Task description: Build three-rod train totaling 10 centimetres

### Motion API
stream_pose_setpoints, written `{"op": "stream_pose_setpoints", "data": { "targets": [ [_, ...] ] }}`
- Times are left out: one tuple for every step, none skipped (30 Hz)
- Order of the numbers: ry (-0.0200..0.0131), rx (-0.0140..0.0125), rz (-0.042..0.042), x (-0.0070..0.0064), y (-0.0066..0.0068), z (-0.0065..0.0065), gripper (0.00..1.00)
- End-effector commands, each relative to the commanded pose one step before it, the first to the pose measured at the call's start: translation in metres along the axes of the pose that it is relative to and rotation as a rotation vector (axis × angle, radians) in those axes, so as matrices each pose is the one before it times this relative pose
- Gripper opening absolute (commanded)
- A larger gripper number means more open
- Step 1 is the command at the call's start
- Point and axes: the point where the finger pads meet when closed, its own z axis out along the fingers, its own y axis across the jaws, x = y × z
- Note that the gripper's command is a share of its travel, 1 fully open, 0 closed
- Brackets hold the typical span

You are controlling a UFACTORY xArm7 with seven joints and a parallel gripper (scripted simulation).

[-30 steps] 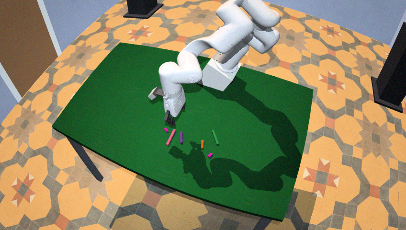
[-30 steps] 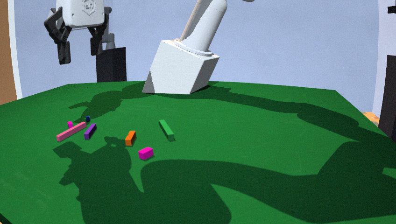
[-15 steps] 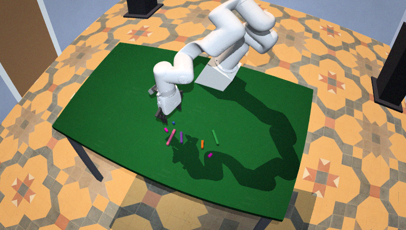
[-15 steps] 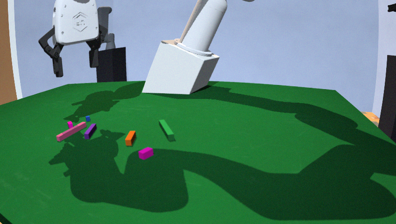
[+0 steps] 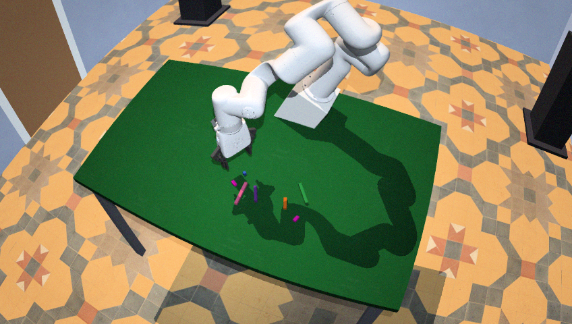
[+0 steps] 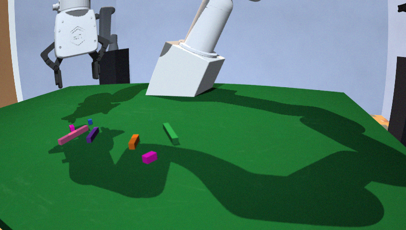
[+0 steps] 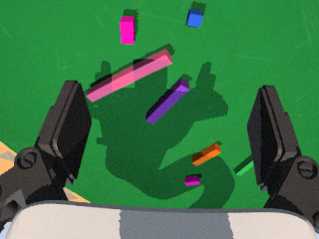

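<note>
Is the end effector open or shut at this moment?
Open. The end effector hangs above the table with its two fingers spread wide apart, and nothing sits between them.

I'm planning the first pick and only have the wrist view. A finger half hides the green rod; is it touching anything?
Observer: No. The green rod lies alone, with a clear gap to the orange rod.
Operator: And how high is the claw?
Observer: The exterior view shows the claw hanging open well above the table, with nothing between its fingers.
</note>
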Motion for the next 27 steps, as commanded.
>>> {"op": "stream_pose_setpoints", "data": {
  "targets": [
    [-0.00225,0.01031,0.01449,0.00080,-0.00477,-0.00020,1.00],
    [0.00000,0.00000,0.00000,0.00000,0.00000,0.00000,1.00],
    [0.00000,0.00000,0.00000,0.00000,0.00000,0.00000,1.00],
    [0.00000,0.00000,0.00000,0.00000,0.00000,0.00000,1.00],
    [0.00000,0.00000,0.00000,0.00000,0.00000,0.00000,1.00],
    [-0.00116,0.00340,0.06856,0.01136,0.00157,0.00665,1.00],
    [-0.00041,0.00273,0.05740,0.00969,0.00103,0.00553,1.00],
    [0.00000,0.00000,0.00000,0.00000,0.00000,0.00000,1.00],
    [0.00000,0.00000,0.00000,0.00000,0.00000,0.00000,1.00],
    [0.00000,0.00000,0.00000,0.00000,0.00000,0.00000,1.00],
    [0.00000,0.00000,0.00000,0.00000,0.00000,0.00000,1.00],
    [0.00000,0.00000,0.00000,0.00000,0.00000,0.00000,1.00],
    [0.00000,0.00000,0.00000,0.00000,0.00000,0.00000,1.00],
    [0.00000,0.00000,0.00000,0.00000,0.00000,0.00000,1.00],
    [0.00000,0.00000,0.00000,0.00000,0.00000,0.00000,1.00],
    [0.00000,0.00000,0.00000,0.00000,0.00000,0.00000,1.00],
    [0.00000,0.00000,0.00000,0.00000,0.00000,0.00000,1.00],
    [0.00004,0.00216,0.04667,0.00799,0.00064,0.00447,1.00],
    [0.00027,0.00167,0.03657,0.00633,0.00037,0.00349,1.00],
    [0.00000,0.00000,0.00000,0.00000,0.00000,0.00000,1.00],
    [0.00000,0.00000,0.00000,0.00000,0.00000,0.00000,1.00],
    [0.00000,0.00000,0.00000,0.00000,0.00000,0.00000,1.00],
    [0.00000,0.00000,0.00000,0.00000,0.00000,0.00000,1.00],
    [0.00000,0.00000,0.00000,0.00000,0.00000,0.00000,1.00],
    [0.00000,0.00000,0.00000,0.00000,0.00000,0.00000,1.00],
    [0.00000,0.00000,0.00000,0.00000,0.00000,0.00000,1.00],
    [0.00000,0.00000,0.00000,0.00000,0.00000,0.00000,1.00]
  ]
}}
